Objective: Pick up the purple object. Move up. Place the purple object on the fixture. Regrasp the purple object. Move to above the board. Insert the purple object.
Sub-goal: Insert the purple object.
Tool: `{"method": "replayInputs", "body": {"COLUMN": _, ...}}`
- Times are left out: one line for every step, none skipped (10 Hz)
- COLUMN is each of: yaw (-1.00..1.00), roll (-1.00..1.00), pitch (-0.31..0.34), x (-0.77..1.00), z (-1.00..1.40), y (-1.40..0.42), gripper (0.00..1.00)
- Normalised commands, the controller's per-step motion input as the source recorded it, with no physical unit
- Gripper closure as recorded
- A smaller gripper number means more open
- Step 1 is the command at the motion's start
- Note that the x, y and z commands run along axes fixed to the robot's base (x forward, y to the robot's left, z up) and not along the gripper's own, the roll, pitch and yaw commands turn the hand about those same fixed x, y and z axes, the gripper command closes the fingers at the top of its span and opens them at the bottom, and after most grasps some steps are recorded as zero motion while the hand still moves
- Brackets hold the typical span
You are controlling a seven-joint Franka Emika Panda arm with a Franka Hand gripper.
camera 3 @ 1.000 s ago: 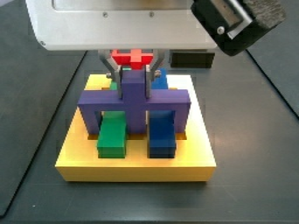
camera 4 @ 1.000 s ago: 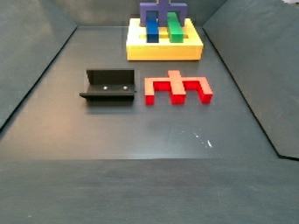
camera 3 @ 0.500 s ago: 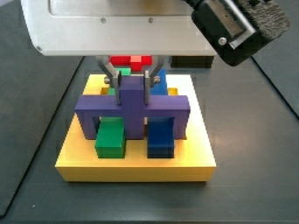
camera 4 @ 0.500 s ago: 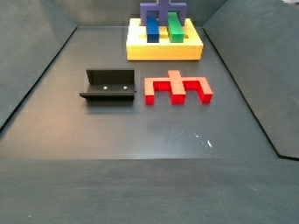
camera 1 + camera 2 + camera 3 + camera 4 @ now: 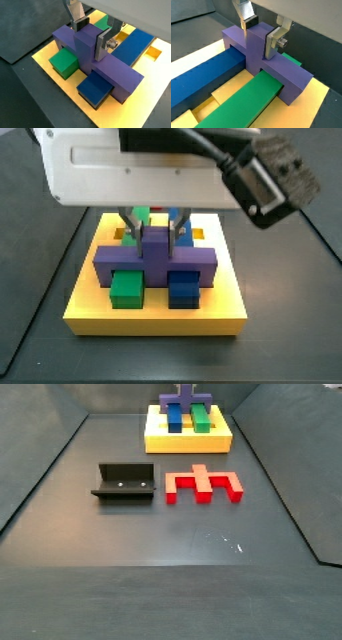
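**Purple block partly seated across the bars, fingers at its centre tab**

Dark grey floor [image 5: 174, 574] with low dark walls fills a side view; a small pale scuff shows on it toward the near edge. That same view is the only one taking in the whole workspace: the board [image 5: 187, 441] sits at the far end, the fixture [image 5: 123, 483] stands well apart from it in mid-floor with its open recess facing the camera, and the red block [image 5: 203, 483] lies just beside the fixture, not touching it. The arm is out of frame there.

A side view from close in shows what that wide one cannot: the white wrist housing and a black camera module hang directly over the board [image 5: 158, 312], its back edge still showing just below.

On the board, the green bar [image 5: 241, 102] and the blue bar [image 5: 201, 82] lie parallel in their slots. The purple object [image 5: 100, 62] straddles both bars crosswise, its legs partly sunk into the board's slots at either side (legs read lower in both side views than the bar tops). Its raised centre tab stands upright.

The gripper [image 5: 261, 30] is directly above the board, at that tab. Both wrist views show the silver fingers [image 5: 103, 42] on opposite faces of the tab, pads flat against it: jaws narrowly apart, clamped on the purple object. No gap is visible between pad and tab on either side.
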Motion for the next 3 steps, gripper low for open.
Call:
{"method": "replayInputs", "body": {"yaw": 0.0, "roll": 0.0, "pitch": -0.179, "x": 0.0, "z": -0.79, "y": -0.01, "gripper": 1.0}}
{"method": "replayInputs", "body": {"yaw": 0.0, "roll": 0.0, "pitch": -0.01, "x": 0.0, "z": -0.18, "y": 0.0, "gripper": 1.0}}
{"method": "replayInputs", "body": {"yaw": 0.0, "roll": 0.0, "pitch": 0.0, "x": 0.0, "z": 0.0, "y": 0.0, "gripper": 1.0}}
